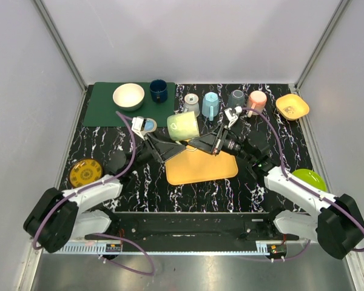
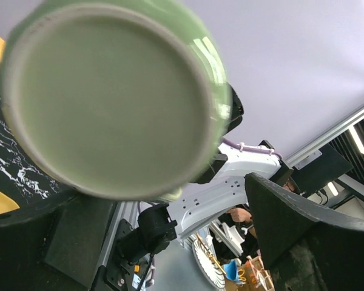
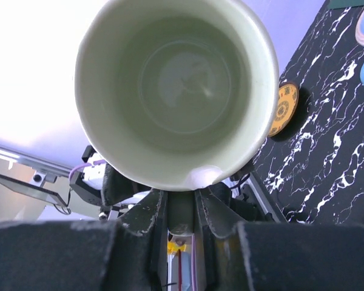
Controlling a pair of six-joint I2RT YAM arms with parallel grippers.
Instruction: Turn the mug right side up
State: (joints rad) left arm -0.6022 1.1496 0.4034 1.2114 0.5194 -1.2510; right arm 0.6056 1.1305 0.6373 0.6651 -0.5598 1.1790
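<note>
The green mug (image 1: 183, 127) hung on its side above the far edge of the orange mat (image 1: 201, 168). Its mouth faced the right gripper (image 3: 182, 203), whose fingers were pinched together on the handle. The left gripper (image 2: 170, 209) stood over the mat's far left corner, facing the mug's base with its jaws spread wide apart.
</note>
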